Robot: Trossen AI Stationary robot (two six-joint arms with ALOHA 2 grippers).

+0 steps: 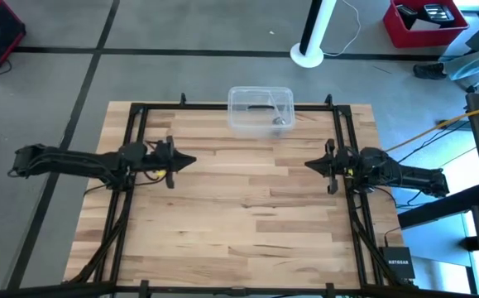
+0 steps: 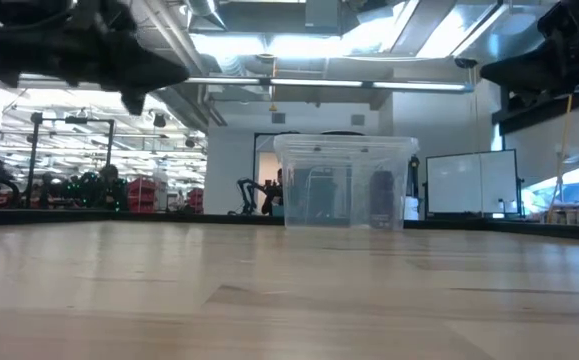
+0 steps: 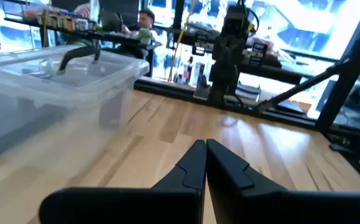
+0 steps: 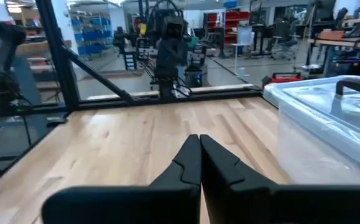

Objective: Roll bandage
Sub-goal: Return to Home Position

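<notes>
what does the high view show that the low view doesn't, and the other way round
Only the high view: the whole table from above, the black handle on the lid of the clear box, and the left tool and right tool, both shut, facing each other from opposite sides, well clear of the box. Only the low view: the box's side wall, a dark upright shape inside that may be the bandage, and the room behind. Both: the closed box at the table's far edge, and parts of both arms.

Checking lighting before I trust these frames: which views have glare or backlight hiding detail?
Low view: ceiling lights silhouette the left gripper and right gripper; box contents unclear. High view: glare whitens the floor at right. Left wrist view: bright windows blow out the background.
</notes>
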